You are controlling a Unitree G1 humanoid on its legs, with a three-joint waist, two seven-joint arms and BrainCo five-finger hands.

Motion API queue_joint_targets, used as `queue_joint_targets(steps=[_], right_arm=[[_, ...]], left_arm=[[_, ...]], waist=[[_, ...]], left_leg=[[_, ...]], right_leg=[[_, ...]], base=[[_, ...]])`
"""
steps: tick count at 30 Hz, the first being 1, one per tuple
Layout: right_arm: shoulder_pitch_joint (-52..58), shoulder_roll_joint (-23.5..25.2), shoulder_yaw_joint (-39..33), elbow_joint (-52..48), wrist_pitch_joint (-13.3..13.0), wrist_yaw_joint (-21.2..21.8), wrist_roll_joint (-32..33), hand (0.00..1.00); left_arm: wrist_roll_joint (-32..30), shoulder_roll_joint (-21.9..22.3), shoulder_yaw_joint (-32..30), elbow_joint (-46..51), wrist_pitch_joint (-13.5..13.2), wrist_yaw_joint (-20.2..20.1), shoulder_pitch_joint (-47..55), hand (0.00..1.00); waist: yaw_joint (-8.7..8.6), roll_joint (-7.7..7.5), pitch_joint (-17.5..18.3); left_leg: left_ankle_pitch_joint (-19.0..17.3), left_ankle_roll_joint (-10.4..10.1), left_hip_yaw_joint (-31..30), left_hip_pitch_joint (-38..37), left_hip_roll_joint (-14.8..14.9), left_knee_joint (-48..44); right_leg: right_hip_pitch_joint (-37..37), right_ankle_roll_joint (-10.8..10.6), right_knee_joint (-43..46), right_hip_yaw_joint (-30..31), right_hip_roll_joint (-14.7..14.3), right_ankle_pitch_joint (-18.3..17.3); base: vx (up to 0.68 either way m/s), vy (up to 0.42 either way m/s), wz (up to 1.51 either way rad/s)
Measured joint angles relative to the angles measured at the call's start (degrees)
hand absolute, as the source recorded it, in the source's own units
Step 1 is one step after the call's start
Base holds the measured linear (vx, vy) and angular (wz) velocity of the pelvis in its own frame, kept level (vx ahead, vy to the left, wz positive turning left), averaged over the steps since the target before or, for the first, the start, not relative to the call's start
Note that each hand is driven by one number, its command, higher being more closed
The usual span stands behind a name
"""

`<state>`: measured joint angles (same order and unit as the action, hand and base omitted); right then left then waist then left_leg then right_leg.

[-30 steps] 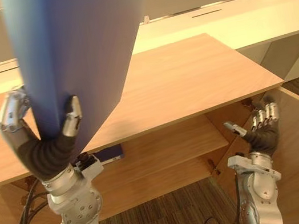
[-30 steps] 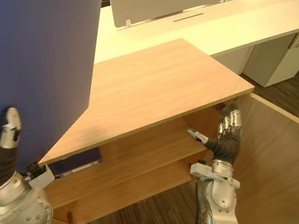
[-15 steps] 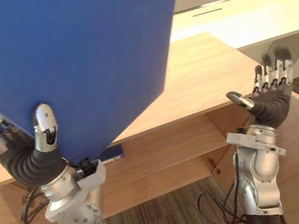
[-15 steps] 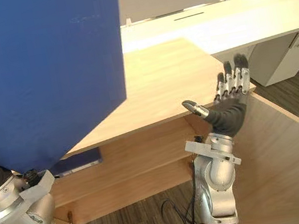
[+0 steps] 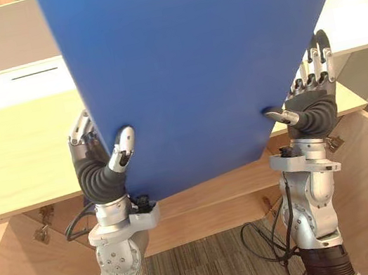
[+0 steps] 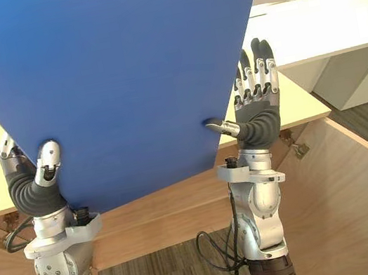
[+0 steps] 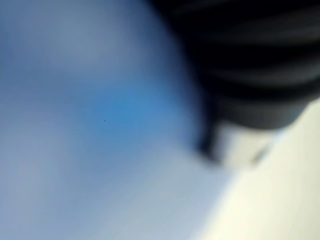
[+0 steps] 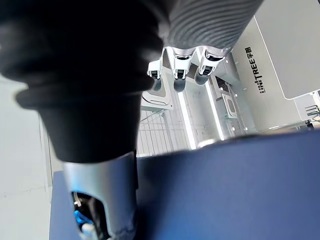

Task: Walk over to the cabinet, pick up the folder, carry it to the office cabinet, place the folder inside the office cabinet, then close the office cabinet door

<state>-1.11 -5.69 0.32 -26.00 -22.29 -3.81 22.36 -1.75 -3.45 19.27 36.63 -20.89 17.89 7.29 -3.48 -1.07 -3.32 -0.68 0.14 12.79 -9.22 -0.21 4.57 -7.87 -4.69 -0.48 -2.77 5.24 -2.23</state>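
Folder (image 5: 206,62) held over wooden cabinet top (image 5: 10,161); white desks (image 5: 362,13) behind.

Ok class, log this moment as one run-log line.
phase: carry | left hand: gripping left edge of folder | right hand: fingers straight, thumb on folder | folder: blue, held up before wooden cabinet

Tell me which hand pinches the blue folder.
The left hand: thumb on the blue folder, fingers behind it. The right hand holds its fingers straight beside the edge.
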Motion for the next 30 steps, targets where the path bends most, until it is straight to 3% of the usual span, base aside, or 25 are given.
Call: queue_joint_targets(steps=[17,18,30], right_arm=[[-2.38,-3.50,2.49,4.95,2.19,4.99,1.04,0.00],[-2.38,-3.98,2.58,5.28,2.42,5.12,1.06,1.00],[-2.38,-7.39,4.05,7.21,3.69,9.09,2.02,1.00]], left_arm=[[0.59,-1.19,1.07,-3.73,0.01,-2.82,-0.37,1.00],[0.72,-1.24,1.05,-4.23,0.01,-2.94,-0.58,1.00],[3.91,-3.51,0.48,-5.23,-0.26,-4.65,-1.09,1.00]], waist=[[-0.11,-0.58,-0.20],[0.02,-0.59,-0.20],[0.08,-1.41,-0.08]], left_leg=[[0.49,0.33,0.18,0.36,-0.50,0.01],[0.52,0.36,0.17,0.38,-0.50,0.01],[0.66,0.42,0.17,0.53,-0.56,0.01]], right_leg=[[0.87,-0.49,0.17,0.32,0.46,0.34],[0.89,-0.51,0.19,0.32,0.46,0.35],[1.03,-0.46,0.19,0.33,0.51,0.47]], base=[[-0.02,-0.008,0.00],[0.00,0.000,0.00],[0.00,0.000,0.00]])
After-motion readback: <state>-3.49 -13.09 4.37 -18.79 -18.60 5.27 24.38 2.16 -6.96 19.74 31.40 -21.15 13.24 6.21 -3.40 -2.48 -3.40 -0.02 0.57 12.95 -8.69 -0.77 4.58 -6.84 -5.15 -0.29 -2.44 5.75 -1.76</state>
